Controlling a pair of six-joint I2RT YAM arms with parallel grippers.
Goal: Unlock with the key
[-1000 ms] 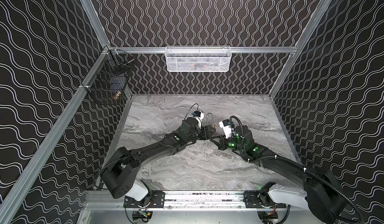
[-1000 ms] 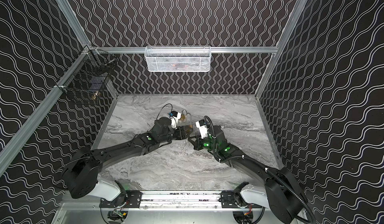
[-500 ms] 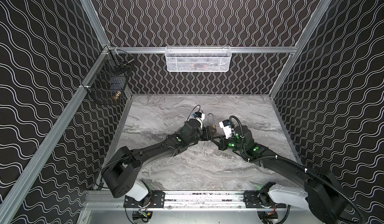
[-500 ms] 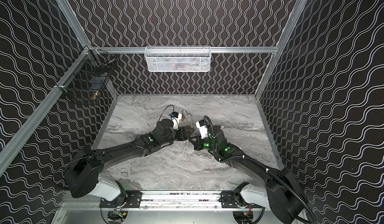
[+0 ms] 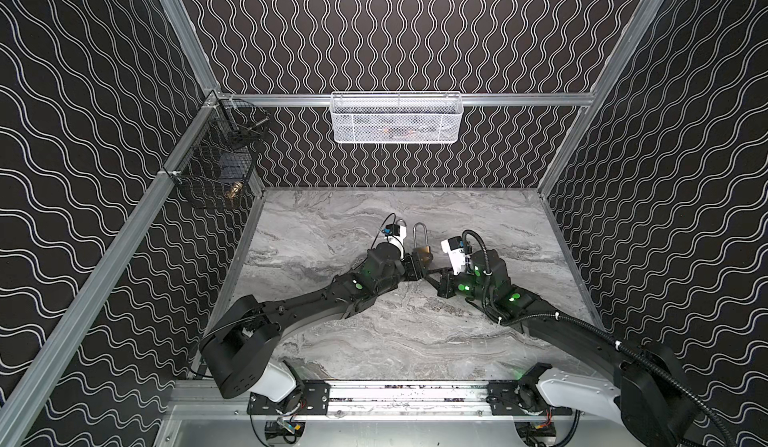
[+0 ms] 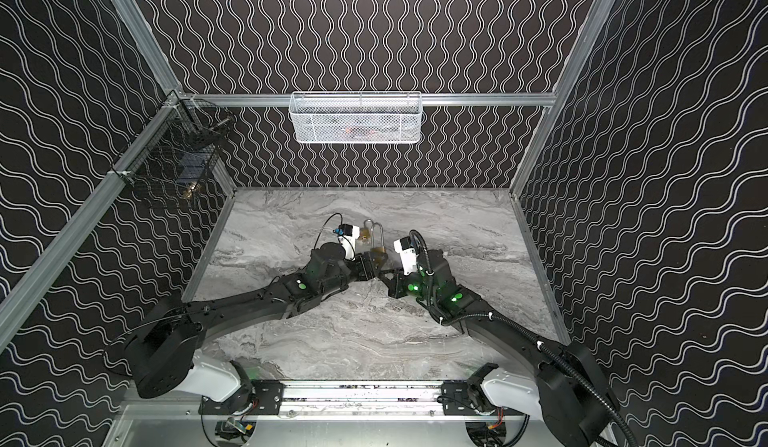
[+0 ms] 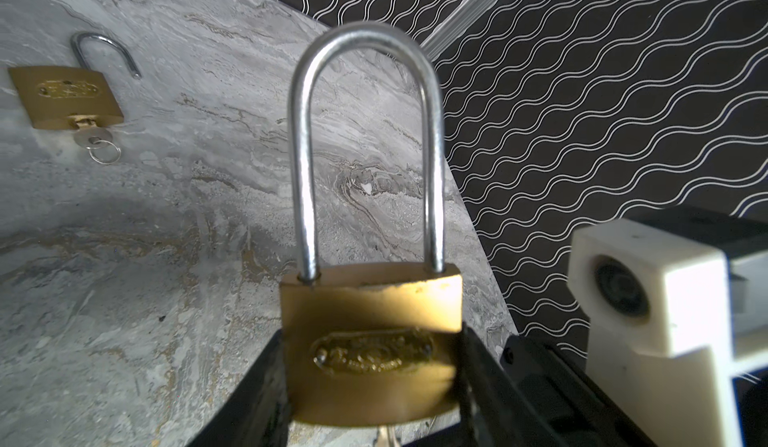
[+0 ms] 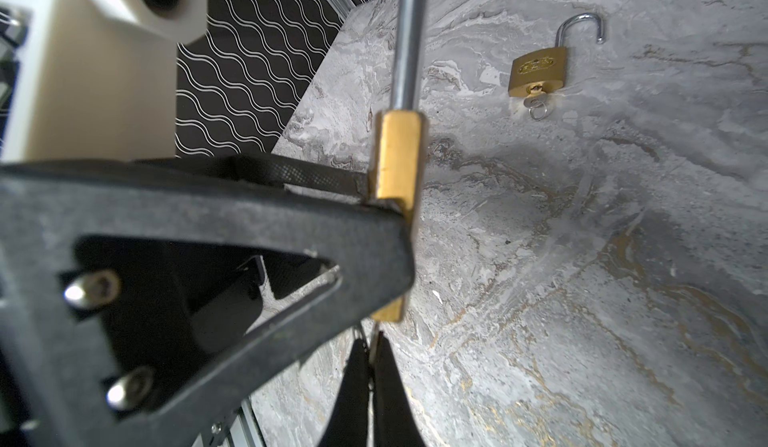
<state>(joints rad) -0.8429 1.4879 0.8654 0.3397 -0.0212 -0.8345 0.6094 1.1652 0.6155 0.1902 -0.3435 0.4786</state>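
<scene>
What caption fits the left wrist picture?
Fingers grip a closed brass padlock; an opened padlock lies on the marble table.

The padlock (image 7: 370, 353) has a dull, scuffed brass body and a polished steel shackle (image 7: 302, 154). The tabletop (image 7: 124, 278) looks like smooth, veined grey marble.

Padlock (image 7: 371, 299): embossed lettering in an oval on the brass face, too blurred to read.
Open padlock (image 7: 66, 97): same oval stamp, lettering too small to read.
Elsewhere: no legible text, numbers or signs.
</scene>
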